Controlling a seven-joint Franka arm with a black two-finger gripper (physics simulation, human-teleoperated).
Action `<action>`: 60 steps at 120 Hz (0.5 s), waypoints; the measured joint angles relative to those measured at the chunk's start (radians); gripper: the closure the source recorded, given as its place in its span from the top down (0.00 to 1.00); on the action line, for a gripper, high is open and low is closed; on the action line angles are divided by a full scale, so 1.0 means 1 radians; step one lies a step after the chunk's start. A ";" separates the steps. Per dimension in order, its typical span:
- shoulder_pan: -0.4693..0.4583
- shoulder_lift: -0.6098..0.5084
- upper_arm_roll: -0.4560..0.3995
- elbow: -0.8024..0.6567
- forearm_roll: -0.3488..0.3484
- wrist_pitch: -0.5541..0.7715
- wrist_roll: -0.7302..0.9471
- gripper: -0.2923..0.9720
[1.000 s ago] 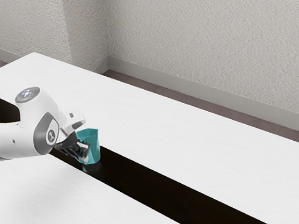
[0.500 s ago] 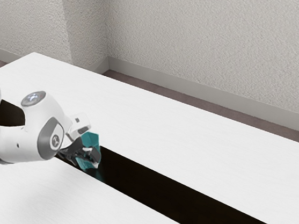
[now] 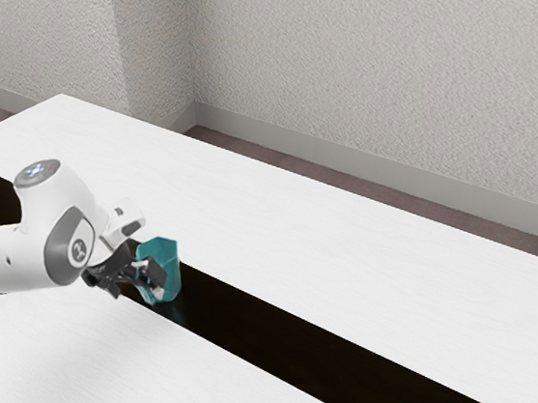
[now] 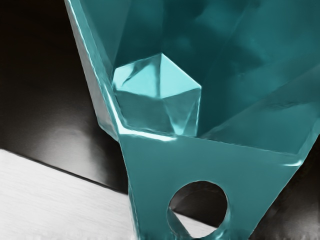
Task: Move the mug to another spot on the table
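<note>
Exterior view has the gripper (image 3: 147, 274) open at the teal mug (image 3: 166, 264), tilted over the near edge of the dark strip (image 3: 328, 364) at the exterior view's left, so I'd level it out before carrying it onto the white table (image 3: 343, 234).

arm folded low, hand (image 3: 147, 275) open at mug (image 3: 165, 266), aimed exterior view's right

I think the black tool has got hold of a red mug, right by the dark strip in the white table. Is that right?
Not quite. The mug is teal, not red, as the exterior view shows. And the black tool is at it but doesn't grip it, right by the dark strip in the white table.
</note>
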 joint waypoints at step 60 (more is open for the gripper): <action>0.007 -0.114 0.178 0.223 0.135 -0.289 -0.055 0.77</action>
